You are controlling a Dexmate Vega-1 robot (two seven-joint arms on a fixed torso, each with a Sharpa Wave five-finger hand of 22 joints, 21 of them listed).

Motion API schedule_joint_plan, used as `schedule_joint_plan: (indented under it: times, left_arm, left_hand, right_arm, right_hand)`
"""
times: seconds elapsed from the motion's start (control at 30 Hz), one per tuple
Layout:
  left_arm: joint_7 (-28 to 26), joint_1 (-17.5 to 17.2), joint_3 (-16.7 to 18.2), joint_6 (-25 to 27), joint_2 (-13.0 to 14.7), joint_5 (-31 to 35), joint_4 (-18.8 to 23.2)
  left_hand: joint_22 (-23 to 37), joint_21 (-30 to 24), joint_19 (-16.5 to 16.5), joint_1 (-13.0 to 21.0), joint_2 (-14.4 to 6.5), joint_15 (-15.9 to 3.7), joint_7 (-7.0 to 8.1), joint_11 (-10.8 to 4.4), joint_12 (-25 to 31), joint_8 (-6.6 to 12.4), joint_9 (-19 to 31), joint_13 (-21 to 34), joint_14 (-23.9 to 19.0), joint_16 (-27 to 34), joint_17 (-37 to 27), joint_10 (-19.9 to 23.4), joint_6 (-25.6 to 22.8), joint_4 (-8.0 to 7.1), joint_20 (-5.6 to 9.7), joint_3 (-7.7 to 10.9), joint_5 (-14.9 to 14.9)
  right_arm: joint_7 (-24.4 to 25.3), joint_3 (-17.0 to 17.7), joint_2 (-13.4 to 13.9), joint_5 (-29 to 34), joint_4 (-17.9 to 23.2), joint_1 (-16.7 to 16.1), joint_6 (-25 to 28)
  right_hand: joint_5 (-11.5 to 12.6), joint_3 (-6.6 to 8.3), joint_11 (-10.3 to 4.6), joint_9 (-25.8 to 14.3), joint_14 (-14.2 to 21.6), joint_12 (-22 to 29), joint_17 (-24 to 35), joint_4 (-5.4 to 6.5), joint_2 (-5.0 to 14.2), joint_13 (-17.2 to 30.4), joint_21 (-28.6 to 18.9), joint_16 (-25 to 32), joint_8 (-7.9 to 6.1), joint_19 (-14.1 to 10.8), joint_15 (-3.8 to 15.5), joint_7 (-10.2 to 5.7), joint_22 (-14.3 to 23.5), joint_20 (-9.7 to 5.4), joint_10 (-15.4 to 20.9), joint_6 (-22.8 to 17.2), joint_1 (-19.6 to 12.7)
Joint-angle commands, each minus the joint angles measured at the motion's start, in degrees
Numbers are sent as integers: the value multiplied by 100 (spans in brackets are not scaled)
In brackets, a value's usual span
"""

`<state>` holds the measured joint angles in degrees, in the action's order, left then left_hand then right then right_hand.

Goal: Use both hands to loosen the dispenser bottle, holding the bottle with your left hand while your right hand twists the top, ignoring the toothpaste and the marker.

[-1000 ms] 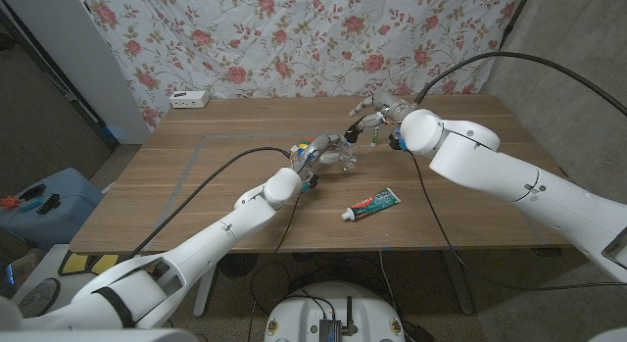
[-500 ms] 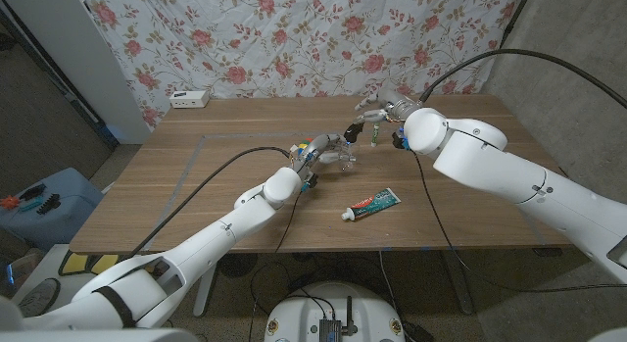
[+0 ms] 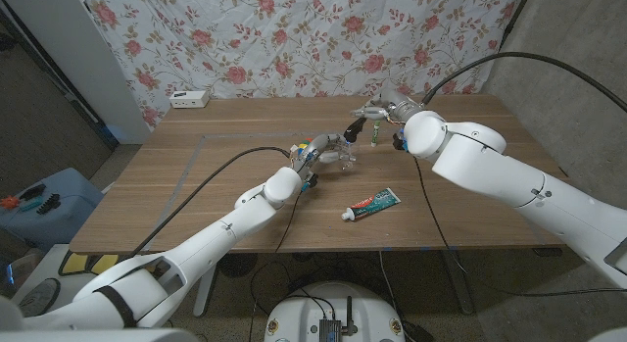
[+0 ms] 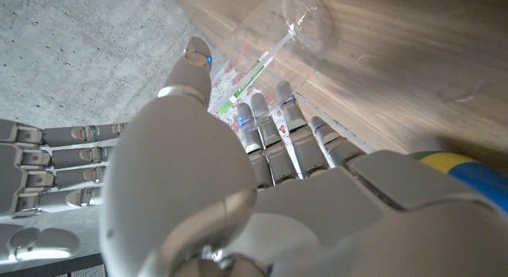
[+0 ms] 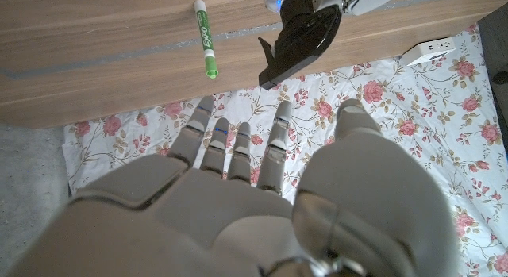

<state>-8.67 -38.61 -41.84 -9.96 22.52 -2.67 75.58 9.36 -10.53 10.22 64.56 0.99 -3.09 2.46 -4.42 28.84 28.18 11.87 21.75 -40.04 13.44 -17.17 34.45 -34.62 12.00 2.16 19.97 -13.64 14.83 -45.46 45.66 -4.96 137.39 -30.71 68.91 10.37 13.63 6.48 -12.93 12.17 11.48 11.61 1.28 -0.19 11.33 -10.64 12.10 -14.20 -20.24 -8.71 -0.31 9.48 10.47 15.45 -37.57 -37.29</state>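
Clear plastic dispenser bottle [image 3: 338, 151] with a black pump top [image 5: 298, 35] stands near the middle of the wooden table [image 3: 196, 180], toward the far edge. Left hand [image 3: 328, 151] grasps the bottle body, fingers [image 4: 266, 138] wrapped around it. Right hand [image 3: 377, 112] hovers just beyond the pump top, fingers [image 5: 238, 150] extended and apart, holding nothing. Green marker [image 3: 373, 134] lies beside the bottle, toward the far edge. Toothpaste [image 3: 372, 203] tube lies near the front edge, well apart from the bottle. White power strip [image 3: 189, 99] sits at the far left corner.
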Motion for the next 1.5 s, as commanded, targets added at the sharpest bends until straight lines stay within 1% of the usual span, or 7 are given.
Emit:
schedule_joint_plan:
  times: [0.03,0.33,0.47,0.6,0.83,1.3,1.5]
  left_arm:
    - [-5,40,-25,3,-40,6,-58]
    - [-51,51,-38,69,-72,26,-49]
    - [-50,58,-46,36,-76,34,-63]
    - [-41,52,-52,37,-63,36,-39]
    - [-58,22,-48,99,-43,42,37]
    - [0,62,-62,67,-47,37,-3]
    - [22,87,-62,41,-55,29,-44]
  left_hand:
    - [0,15,-4,-339,-685,-637,128,-355,39,16,32,809,-147,37,-20,479,-375,-301,208,341,-52]
    - [0,13,1,-336,-684,-629,133,-355,28,17,32,813,-144,40,-27,467,-386,-297,210,339,-50]
    - [0,14,0,-338,-680,-631,124,-385,24,13,33,811,-148,33,-19,473,-382,-295,211,345,-51]
    - [0,13,1,-332,-679,-634,122,-351,25,14,33,813,-148,30,-16,481,-388,-290,214,351,-51]
    - [0,14,-1,-334,-682,-628,117,-365,17,8,33,815,-141,27,-18,473,-381,-292,212,353,-51]
    - [0,13,0,-342,-695,-636,133,-368,10,8,33,819,-143,31,-26,480,-392,-301,206,355,-49]
    - [0,13,1,-346,-698,-628,121,-359,8,5,34,822,-146,31,-27,483,-390,-302,202,358,-51]
  right_arm:
    - [275,-209,-147,18,-23,131,409]
    - [359,-437,-201,-71,-70,362,785]
    - [383,-464,-243,-164,-100,419,923]
    - [386,-454,-271,-290,-137,451,990]
    - [419,-508,-317,-462,-230,541,1072]
    - [463,-672,-345,-661,-368,714,982]
    - [412,-795,-398,-711,-477,861,1009]
  right_hand:
    - [-12,-54,36,-12,42,56,13,52,-34,17,-45,48,-55,-66,-27,32,15,11,57,-142,161]
    - [-20,-140,70,-14,84,56,19,143,-43,17,-52,56,-93,-129,-45,78,15,18,93,-288,410]
    - [-24,-179,102,-14,83,51,25,198,-30,17,-47,55,-89,-135,-55,89,16,19,96,-304,534]
    - [-16,-240,121,-12,85,46,34,282,-13,18,-42,54,-82,-145,-70,118,17,20,100,-326,718]
    - [-1,-307,163,-9,82,37,44,377,11,18,-41,52,-66,-169,-87,164,17,30,94,-333,925]
    - [26,-393,210,-3,79,14,48,477,25,17,-29,43,2,-174,-99,217,16,78,53,-233,1169]
    - [36,-419,225,0,73,-11,38,477,0,16,-27,31,40,-182,-122,246,15,89,-10,-163,1213]
